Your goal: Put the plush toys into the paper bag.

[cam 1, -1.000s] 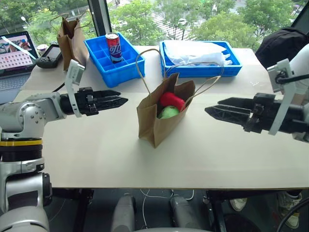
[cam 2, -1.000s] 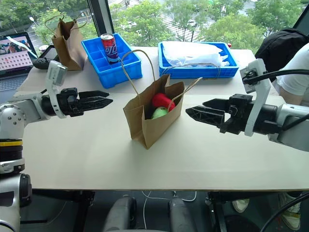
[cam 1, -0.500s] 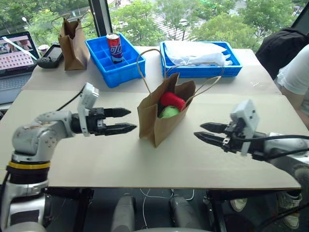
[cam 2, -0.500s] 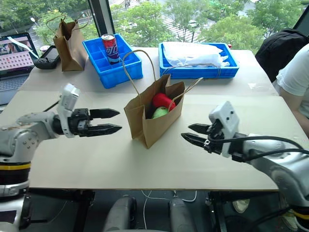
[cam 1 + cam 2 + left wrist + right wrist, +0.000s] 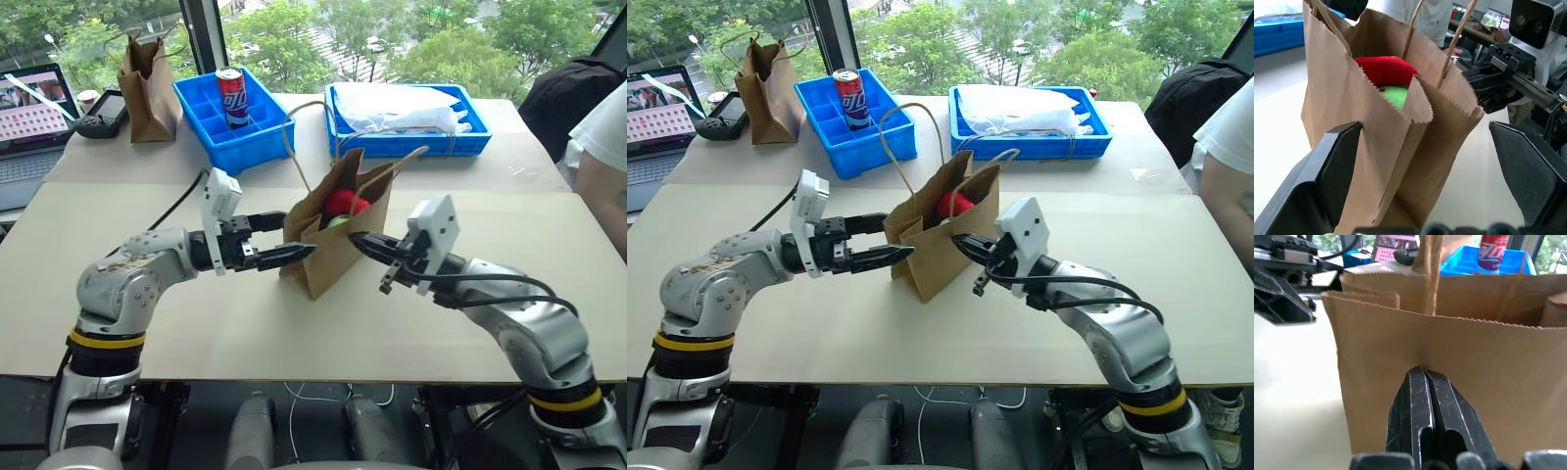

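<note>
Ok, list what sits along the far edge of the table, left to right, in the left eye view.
Laptop → dark handheld controller → narrow dark paper bag → blue divided bin holding a soda can → blue tray with white plastic.

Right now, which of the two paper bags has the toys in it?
The wide, lighter brown paper bag in the middle of the table, between the two end effectors, holds the toys. The narrower, darker bag stands at the far left corner by the laptop.

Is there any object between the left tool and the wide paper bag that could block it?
Nothing visible stands between them. The left tool, fingers wide apart, is already at the paper bag, one side of which sits between its fingers. The red and green plush toys lie inside.
</note>
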